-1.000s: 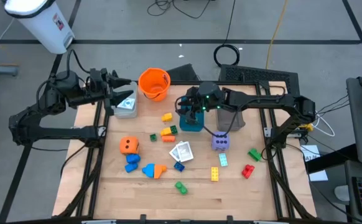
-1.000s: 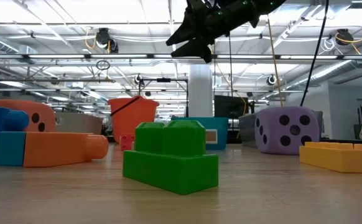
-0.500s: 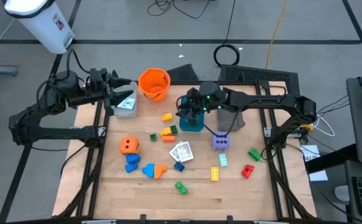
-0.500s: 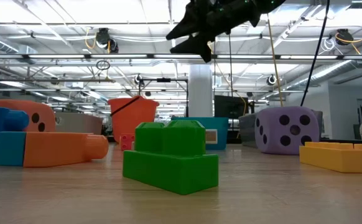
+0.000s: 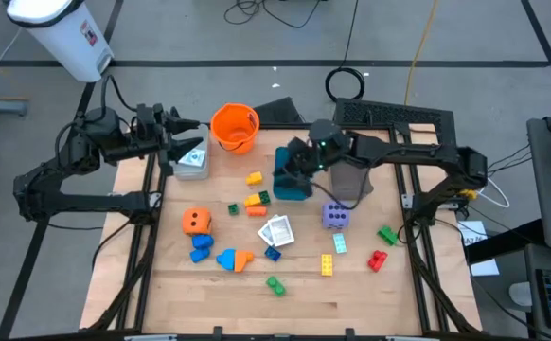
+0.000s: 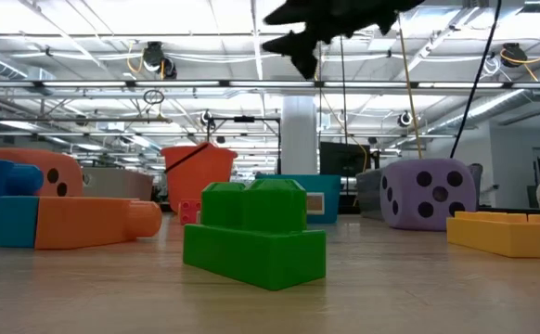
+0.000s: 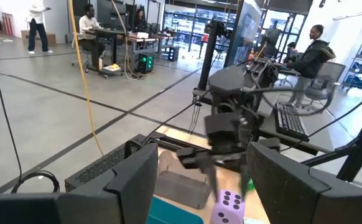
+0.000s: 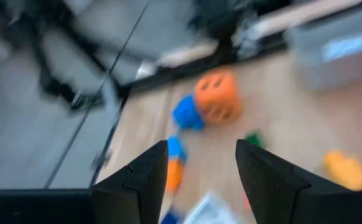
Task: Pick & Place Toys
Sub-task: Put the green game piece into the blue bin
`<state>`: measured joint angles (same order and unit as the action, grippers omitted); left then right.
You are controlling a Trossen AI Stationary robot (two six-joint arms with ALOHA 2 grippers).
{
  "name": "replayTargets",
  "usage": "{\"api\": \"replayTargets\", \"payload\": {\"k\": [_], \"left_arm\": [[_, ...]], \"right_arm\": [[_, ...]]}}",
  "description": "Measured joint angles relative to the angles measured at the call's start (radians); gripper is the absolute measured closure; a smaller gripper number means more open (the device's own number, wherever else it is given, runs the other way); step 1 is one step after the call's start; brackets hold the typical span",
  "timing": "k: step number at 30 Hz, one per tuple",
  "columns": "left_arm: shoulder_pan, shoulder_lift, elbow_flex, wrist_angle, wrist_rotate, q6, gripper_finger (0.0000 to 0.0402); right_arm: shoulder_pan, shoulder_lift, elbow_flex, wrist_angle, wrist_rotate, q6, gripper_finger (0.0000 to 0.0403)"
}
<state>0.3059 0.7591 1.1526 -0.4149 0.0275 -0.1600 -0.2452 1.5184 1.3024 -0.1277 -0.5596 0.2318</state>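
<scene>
The toys lie scattered on the wooden table: an orange die [image 5: 196, 222], a purple die [image 5: 335, 217], white cards [image 5: 277, 230], and small bricks such as a green one [image 5: 275, 283] and a yellow one [image 5: 326, 265]. My right gripper [image 5: 285, 163] hangs open high above the teal tray [image 5: 294, 188], with nothing between its fingers [image 8: 137, 180]. It points toward the orange die [image 8: 217, 96] and slants a little downward. My left gripper [image 5: 185, 134] waits open, level, over the table's far left corner.
An orange bucket [image 5: 235, 128] stands at the far edge. A pale tray [image 5: 192, 161] sits below my left gripper, and a grey tray [image 5: 353, 180] stands right of the teal one. People are in the room beyond the table [image 7: 84, 28].
My right gripper has risen above the teal tray and tipped up from a steeper downward slant to a gentler one.
</scene>
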Motion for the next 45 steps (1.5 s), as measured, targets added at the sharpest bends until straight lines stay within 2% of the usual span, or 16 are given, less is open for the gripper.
{"api": "replayTargets", "payload": {"k": [3, 5, 7, 10, 14, 25, 40, 45], "left_arm": [[0.000, 0.000, 0.000, 0.000, -0.001, 0.000, 0.0151], [0.000, 0.000, 0.000, 0.000, -0.001, 0.000, 0.0151], [0.000, 0.000, 0.000, 0.000, -0.002, 0.000, 0.0151], [0.000, 0.000, 0.000, 0.000, -0.002, 0.000, 0.0151], [0.000, 0.000, 0.000, 0.000, -0.002, 0.000, 0.0151], [0.000, 0.000, 0.000, 0.000, -0.002, -0.001, 0.0151], [0.000, 0.000, 0.000, 0.000, -0.002, -0.001, 0.0151], [0.000, 0.000, 0.000, 0.000, -0.002, -0.001, 0.0151]], "right_arm": [[0.035, -0.059, 0.000, -0.152, -0.031, -0.095, 0.0222], [0.075, -0.109, 0.000, -0.302, 0.011, -0.179, 0.0222], [0.123, -0.146, -0.001, -0.423, 0.108, -0.268, 0.0222], [0.189, -0.192, -0.001, -0.582, 0.313, -0.361, 0.0222], [0.243, -0.222, -0.001, -0.659, 0.478, -0.336, 0.0222], [0.261, -0.224, -0.001, -0.676, 0.479, -0.142, 0.0222], [0.267, -0.224, -0.001, -0.646, 0.480, -0.157, 0.0222], [0.267, -0.224, -0.001, -0.689, 0.452, -0.134, 0.0222]]}}
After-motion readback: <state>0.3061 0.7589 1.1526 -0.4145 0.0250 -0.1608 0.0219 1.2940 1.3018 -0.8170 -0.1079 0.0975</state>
